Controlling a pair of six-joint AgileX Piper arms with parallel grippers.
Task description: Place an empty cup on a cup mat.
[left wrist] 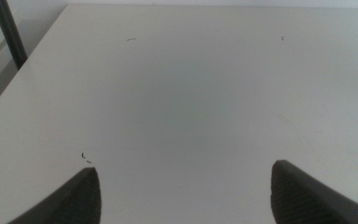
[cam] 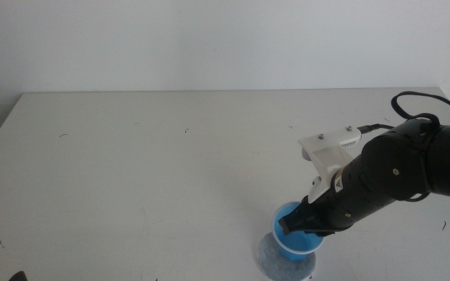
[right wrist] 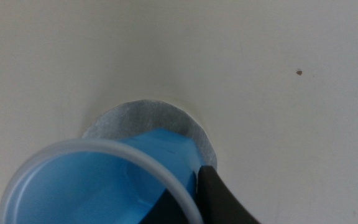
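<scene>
Here, starting at my left, the left gripper (left wrist: 182, 193) waits with its two dark jaws spread wide over the bare white table (left wrist: 185, 93), holding nothing; in the middle view only a dark tip of it shows at the near edge. Moving right, I see the cup mat (cam: 270, 255) lying flat near the table's near edge, right of centre. The cup (cam: 297, 240) is over the mat, tilted, its open mouth empty; I cannot tell whether its base touches the mat. The right gripper (cam: 295, 222) comes in from the right and pinches the cup's wall at the rim.
</scene>
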